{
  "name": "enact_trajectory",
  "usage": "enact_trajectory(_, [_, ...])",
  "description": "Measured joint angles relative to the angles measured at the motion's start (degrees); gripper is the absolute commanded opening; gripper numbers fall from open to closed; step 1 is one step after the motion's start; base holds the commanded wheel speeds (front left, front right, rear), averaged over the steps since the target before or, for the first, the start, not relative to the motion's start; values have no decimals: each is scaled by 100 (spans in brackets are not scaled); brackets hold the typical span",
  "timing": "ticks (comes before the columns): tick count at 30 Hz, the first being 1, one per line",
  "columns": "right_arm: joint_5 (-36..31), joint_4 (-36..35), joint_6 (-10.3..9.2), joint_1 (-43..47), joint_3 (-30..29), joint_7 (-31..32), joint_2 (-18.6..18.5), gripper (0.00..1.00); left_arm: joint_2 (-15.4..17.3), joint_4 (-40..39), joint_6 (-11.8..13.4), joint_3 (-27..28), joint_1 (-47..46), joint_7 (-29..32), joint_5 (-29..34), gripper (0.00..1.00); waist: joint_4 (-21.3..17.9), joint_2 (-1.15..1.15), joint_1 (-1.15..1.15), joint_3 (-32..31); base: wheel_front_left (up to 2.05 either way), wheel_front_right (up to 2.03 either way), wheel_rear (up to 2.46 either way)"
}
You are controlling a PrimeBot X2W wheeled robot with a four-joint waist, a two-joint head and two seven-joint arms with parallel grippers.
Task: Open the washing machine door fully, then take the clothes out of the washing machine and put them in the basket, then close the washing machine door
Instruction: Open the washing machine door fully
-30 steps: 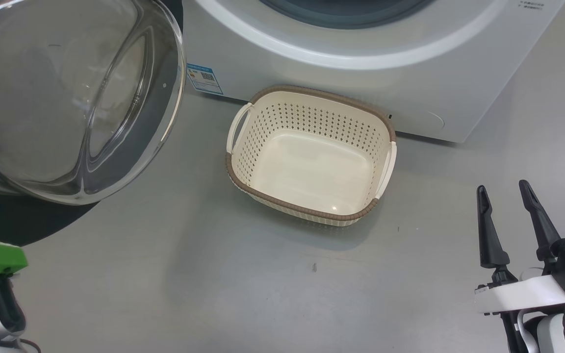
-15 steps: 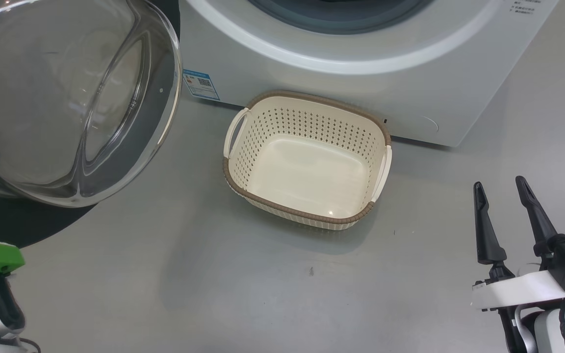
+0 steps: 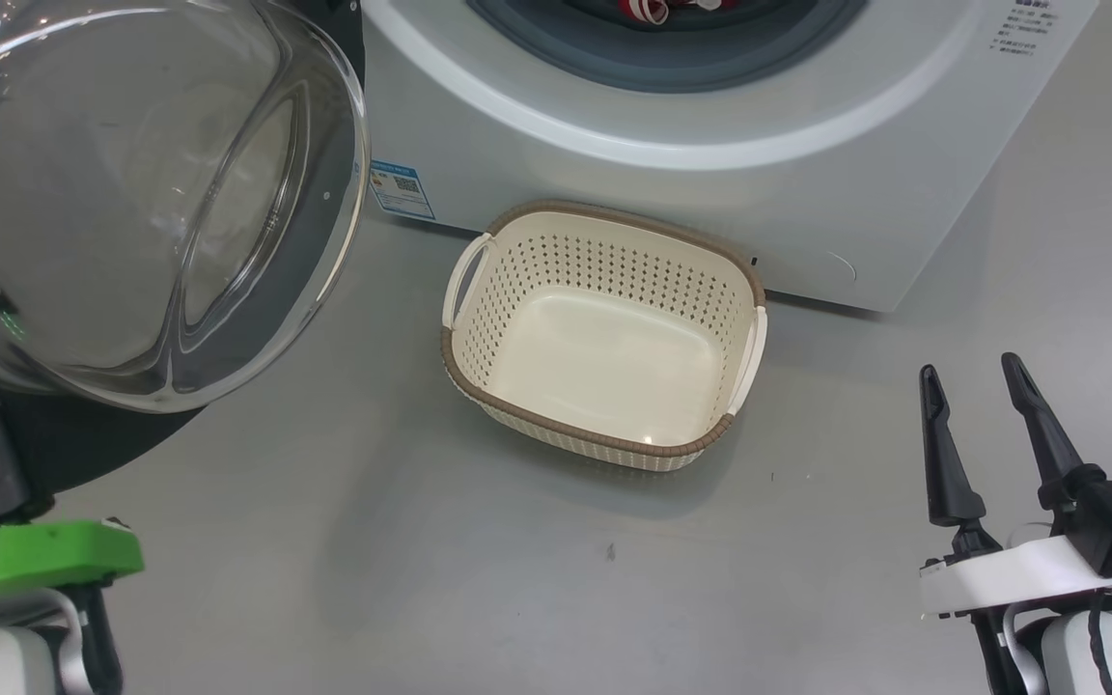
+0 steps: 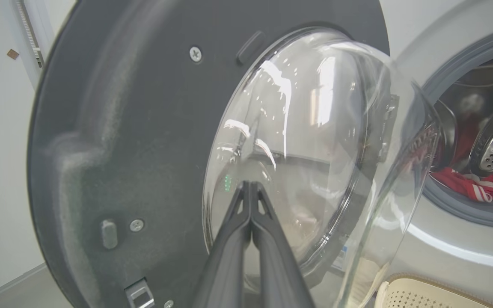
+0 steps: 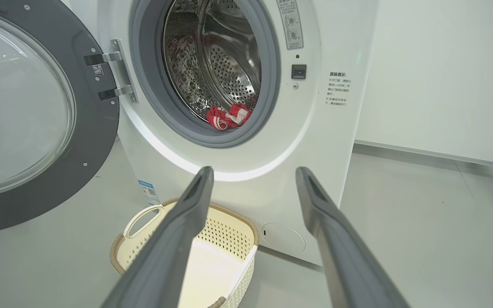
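1. The washing machine (image 5: 310,141) is a big white front-loader with a round port. A grey gasket (image 5: 268,77) rings the port, a perforated steel drum (image 5: 225,55) lies behind it, and a small blue label (image 3: 402,188) sits low on the left of its front
2. The washing machine door (image 5: 28,115) hangs wide open to the left of the port on two metal hinges (image 5: 109,77). Its inner face is dark grey around a bulging clear glass bowl
3. The clothes (image 5: 228,116) are a small bundle of bright red fabric with white stripes, lying at the bottom of the drum just behind the gasket's lower lip
4. The basket (image 3: 614,265) is cream plastic with perforated sides, a brown woven-look rim and two side handles. It stands on the floor close against the foot of the machine, below the port, with its smooth bottom in plain sight
5. The left gripper (image 4: 250,184) is at the near left, its two dark fingers pressed together with nothing between them. They point at the door's glass bowl, and contact with the glass cannot be judged. The clothes lie farther off to the right, past the bowl
6. The right gripper (image 3: 968,367) is at the near right, its fingers spread apart and holding nothing. It points toward the machine, well apart from the basket on its left and from the clothes in the drum
7. The floor (image 3: 373,541) is smooth pale grey with a few dark specks, and a plain white wall (image 5: 435,72) stands to the right of the machine
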Motion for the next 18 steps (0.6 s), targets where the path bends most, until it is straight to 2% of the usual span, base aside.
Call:
enact_trajectory(8, [2, 55, 0, 61, 7, 0, 8, 100, -122, -420, -336, -676, 481, 0, 199, 0, -23, 0, 0, -167, 0, 0, 0])
enact_trajectory(11, [45, 80, 0, 127, 5, 0, 11, 100, -156, -616, -390, -860, 582, 1, 200, 0, -23, 0, 0, -221, 0, 0, 0])
enact_trajectory(12, [45, 88, 0, 131, 15, 1, 15, 100, -155, -653, -402, -900, 611, 1, 200, 13, -26, 0, 0, -241, 0, 0, 0])
enact_trajectory(13, [46, 89, 0, 133, 16, 0, 21, 100, -155, -693, -405, -944, 647, 1, 200, 33, -29, 0, 0, -259, 0, 0, 0])
enact_trajectory(14, [46, 91, 0, 135, 21, 0, 27, 100, -155, -745, -406, -992, 683, 1, 200, 59, -34, 0, 0, -278, 0, 0, 0])
enact_trajectory(15, [46, 100, 0, 140, 44, 0, 29, 100, -156, -844, -417, -1065, 728, 1, 201, 93, -47, 0, 0, -312, 0, 0, 0])
enact_trajectory(16, [48, 107, 0, 140, 54, 0, 30, 100, -155, -898, -436, -1095, 747, 0, 216, 100, -57, 0, 0, -330, 0, 0, 0])
enact_trajectory(18, [53, 109, 0, 144, 90, 0, 31, 100, -154, -966, -458, -1177, 786, 1, 261, 100, -82, 0, 0, -364, 0, 0, 0])
